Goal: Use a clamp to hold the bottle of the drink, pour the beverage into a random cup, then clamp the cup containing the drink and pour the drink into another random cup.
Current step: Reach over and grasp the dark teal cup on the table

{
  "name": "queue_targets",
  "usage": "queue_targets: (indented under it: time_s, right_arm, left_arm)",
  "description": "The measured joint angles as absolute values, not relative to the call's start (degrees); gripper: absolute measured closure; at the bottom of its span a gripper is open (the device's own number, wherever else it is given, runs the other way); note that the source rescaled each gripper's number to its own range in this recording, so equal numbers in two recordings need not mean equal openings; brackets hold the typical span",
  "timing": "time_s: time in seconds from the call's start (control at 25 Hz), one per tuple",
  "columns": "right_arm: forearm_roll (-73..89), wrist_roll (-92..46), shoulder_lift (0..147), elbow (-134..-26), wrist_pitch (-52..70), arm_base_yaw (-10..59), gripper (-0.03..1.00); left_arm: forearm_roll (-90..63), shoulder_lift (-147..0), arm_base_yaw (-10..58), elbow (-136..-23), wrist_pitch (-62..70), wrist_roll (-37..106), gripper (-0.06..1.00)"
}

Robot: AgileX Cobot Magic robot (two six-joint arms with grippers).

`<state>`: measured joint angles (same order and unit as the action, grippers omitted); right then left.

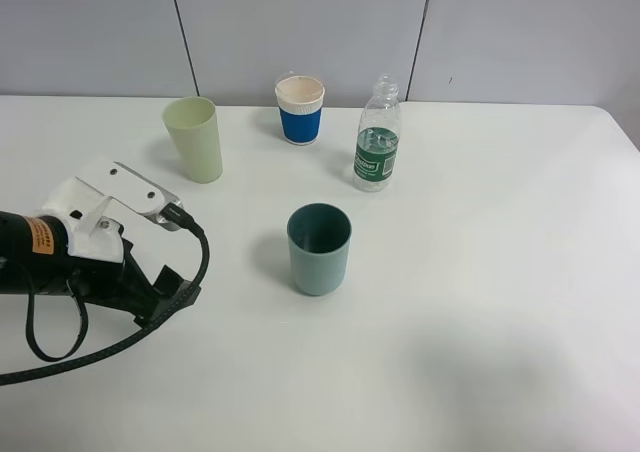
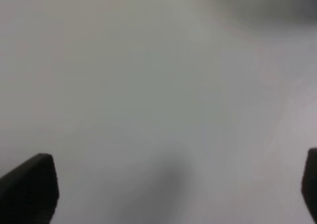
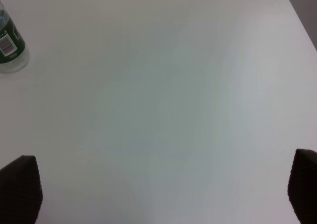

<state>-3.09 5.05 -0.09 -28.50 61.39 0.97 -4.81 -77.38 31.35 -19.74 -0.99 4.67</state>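
Far to the left of the teal cup (image 1: 319,249), the left arm (image 1: 70,242) sits low over the table (image 1: 480,322), and its wrist view shows the left fingers (image 2: 29,187) spread wide with nothing but blurred table between them. Its black cable (image 1: 203,257) loops out toward the teal cup, so a careless swing that way could drag the cable into the cup and shove it. Behind and left of the teal cup stands the yellow-green cup (image 1: 194,138), upright and well apart from everything. Straight behind the teal cup is the paper cup with the blue sleeve (image 1: 300,109), and here's the worry: it stands near the bottle (image 1: 378,136), so a wide approach could clip it. The bottle itself is behind and to the right of the teal cup, upright, no cap on, untouched, and taller than any cup. A nudge high on the neck or an off-centre pinch looks likely to tip it and send the beverage across the table. The ribbed wall looks thin too, so a hard squeeze could push liquid out of the open mouth. I can't tell how full it is. Over on the right side of the teal cup, the right fingers (image 3: 20,184) are also wide apart and hold nothing. That arm doesn't show in the high view, and the bottle only shows at the edge of its wrist view, so closing now would catch only air.
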Motion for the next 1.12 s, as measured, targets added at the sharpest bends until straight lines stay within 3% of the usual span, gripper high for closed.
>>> queue_targets:
  time_s: [0.4,1.12]
  right_arm:
    - [-3.1,5.1,-0.1,-28.5,61.4,1.0,-0.03]
    - [-3.1,5.1,-0.1,-28.5,61.4,1.0,-0.03]
  left_arm:
    - [-4.9,-86.8,38.9,-19.5,-14.8,4.1,-0.06]
    - [10.5,-102.3,39.3,-19.5,-45.7,1.2,-0.06]
